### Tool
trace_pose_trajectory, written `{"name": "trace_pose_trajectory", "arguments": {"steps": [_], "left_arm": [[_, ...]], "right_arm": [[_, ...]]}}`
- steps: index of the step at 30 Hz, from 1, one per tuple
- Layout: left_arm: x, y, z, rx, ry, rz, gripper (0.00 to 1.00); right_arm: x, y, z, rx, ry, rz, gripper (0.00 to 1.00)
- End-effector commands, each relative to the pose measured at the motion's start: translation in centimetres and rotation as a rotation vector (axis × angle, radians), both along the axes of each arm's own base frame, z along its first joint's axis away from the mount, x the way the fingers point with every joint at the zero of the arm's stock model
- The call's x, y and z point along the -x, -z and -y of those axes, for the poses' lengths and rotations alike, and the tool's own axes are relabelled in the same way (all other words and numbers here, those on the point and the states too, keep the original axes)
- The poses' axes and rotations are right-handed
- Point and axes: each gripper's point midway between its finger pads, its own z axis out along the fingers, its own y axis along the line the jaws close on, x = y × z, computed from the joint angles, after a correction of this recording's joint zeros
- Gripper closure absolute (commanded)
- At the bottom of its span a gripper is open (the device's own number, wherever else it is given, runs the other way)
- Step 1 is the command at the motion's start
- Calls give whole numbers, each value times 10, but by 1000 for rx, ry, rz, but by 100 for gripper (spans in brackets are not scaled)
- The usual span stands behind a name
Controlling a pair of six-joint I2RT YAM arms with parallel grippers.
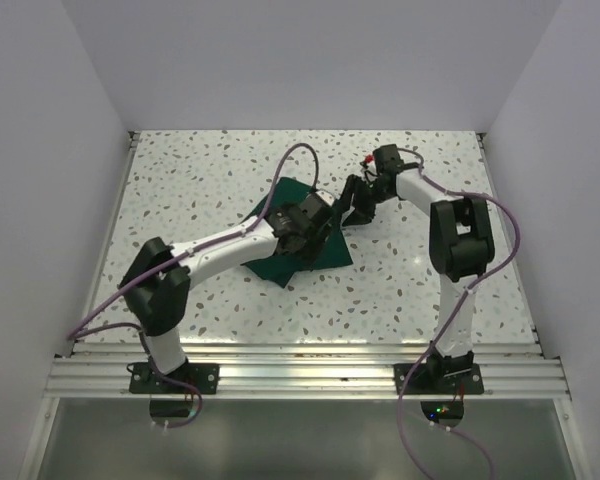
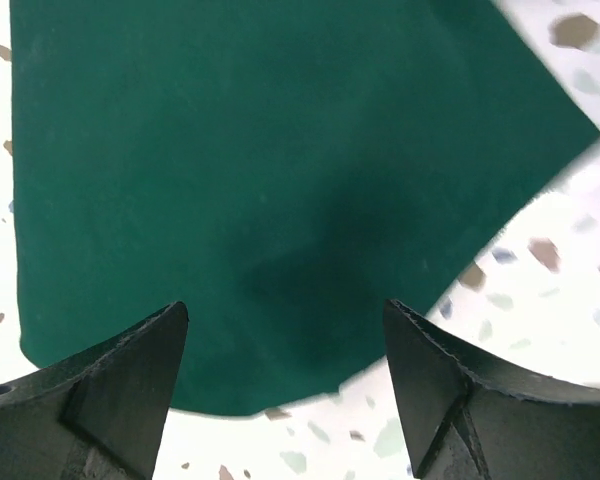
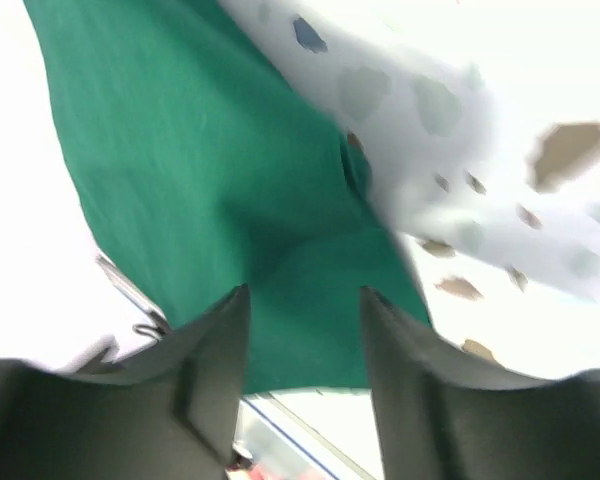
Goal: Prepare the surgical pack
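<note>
- Left wrist view: the left gripper (image 2: 285, 400) hangs wide open just above the dark green drape (image 2: 260, 180), holding nothing.
- The drape lies folded on the speckled table (image 1: 180, 180), near its middle, its contents hidden.
- Farther off, at the drape's far edge, the right gripper (image 3: 300, 340) has its fingers apart with nothing pinched.
- A blurred silver piece (image 3: 130, 300) shows beside the cloth.

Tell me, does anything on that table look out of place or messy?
Nothing looks spilled or torn. The green cloth lies turned at an angle to the edges of the table, and the right wrist view shows a small crease near its edge.
</note>
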Motion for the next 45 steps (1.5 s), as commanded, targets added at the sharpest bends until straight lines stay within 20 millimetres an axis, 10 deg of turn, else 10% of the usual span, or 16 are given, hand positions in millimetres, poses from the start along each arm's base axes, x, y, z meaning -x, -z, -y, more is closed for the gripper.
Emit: {"name": "trace_pose_trajectory", "arguments": {"steps": [1,4,15,29,32,45], "left_arm": [[-22,2,-12,-147,-73,44,17],[-29,9,-3,-179,-75,38,16],[-26,41,-2,-237,-92,-37,23],[-27,30,-1,-210,-69,-52,86],[-28,23,-2,-183,-75,-60,100],[-37,-20,8,-108,-44,-32,100]], "right_arm": [[30,-10,42,54,12,-43,43],[57,-10,65,89,15,-32,27],[110,-16,70,49,28,17,26],[107,-24,20,-74,-48,40,31],[102,-30,-6,-153,-61,40,37],[59,-42,-73,-398,64,2,93]]}}
